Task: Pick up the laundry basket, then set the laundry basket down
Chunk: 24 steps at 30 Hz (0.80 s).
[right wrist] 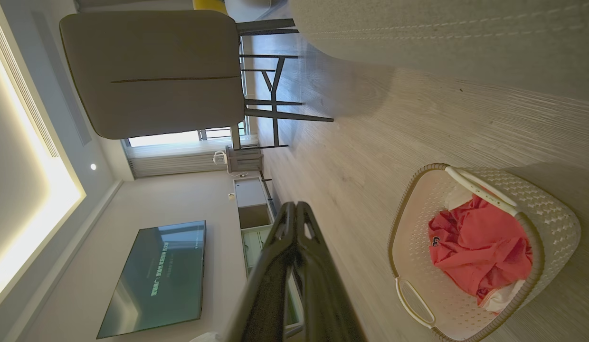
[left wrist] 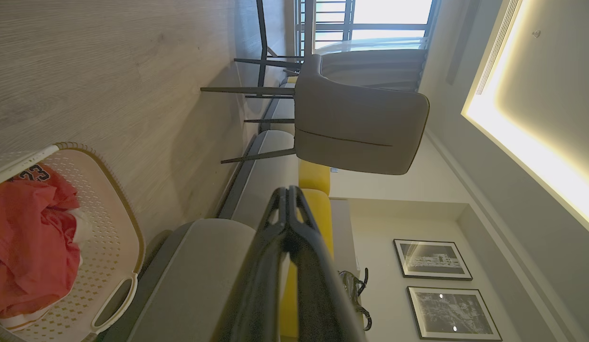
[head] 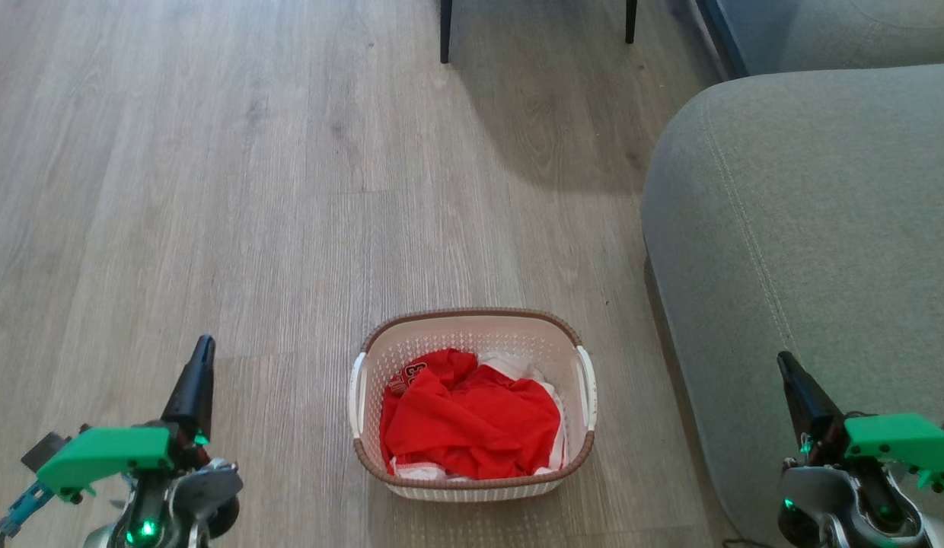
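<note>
Left pincer point(head: 202, 356) at lower left, fingers pressed together, held nothing. Right pincer point(head: 790, 374) at lower right, closed too, empty, overlapping the sofa point(head: 807, 228). Basket point(head: 472, 314) stood upright on the floor point(head: 213, 190) at lower centre, between both pincers, well apart from each. Red shirt point(head: 472, 426) and white cloth point(head: 518, 367) lay inside. Sofa ran up the right side, near the basket. Dark chair legs point(head: 444, 30) at top centre.

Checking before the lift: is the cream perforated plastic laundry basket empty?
No, a crumpled red garment lies inside the cream perforated plastic laundry basket on the wooden floor.
</note>
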Motion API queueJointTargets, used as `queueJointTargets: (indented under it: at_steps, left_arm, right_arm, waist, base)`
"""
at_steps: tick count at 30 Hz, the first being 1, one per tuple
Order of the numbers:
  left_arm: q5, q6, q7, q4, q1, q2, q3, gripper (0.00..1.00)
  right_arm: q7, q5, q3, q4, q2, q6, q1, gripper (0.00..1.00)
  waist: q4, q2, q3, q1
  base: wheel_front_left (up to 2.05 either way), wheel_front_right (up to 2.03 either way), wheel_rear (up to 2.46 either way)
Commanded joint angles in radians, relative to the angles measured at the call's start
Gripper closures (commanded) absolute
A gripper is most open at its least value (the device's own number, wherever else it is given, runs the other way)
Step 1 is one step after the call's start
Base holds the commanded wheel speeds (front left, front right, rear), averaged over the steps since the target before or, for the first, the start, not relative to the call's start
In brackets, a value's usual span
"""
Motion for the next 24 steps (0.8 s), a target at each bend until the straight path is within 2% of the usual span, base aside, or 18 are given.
queueJointTargets:
  at_steps: [1, 24]
  left_arm:
    - [0.009, -0.007, 0.006, -0.030, -0.048, 0.005, 0.036, 1.00]
    - [0.010, -0.007, 0.007, -0.030, -0.048, 0.005, 0.037, 1.00]
  right_arm:
    - [0.007, -0.008, 0.017, -0.035, -0.009, -0.002, -0.050, 1.00]
    - [0.008, -0.009, 0.016, -0.035, -0.008, -0.002, -0.050, 1.00]
  waist:
    - [0.000, 0.0000, 0.000, 0.0000]
    - [0.000, 0.0000, 0.000, 0.0000]
  base:
    - [0.00, 0.00, 0.00]
    - [0.00, 0.00, 0.00]
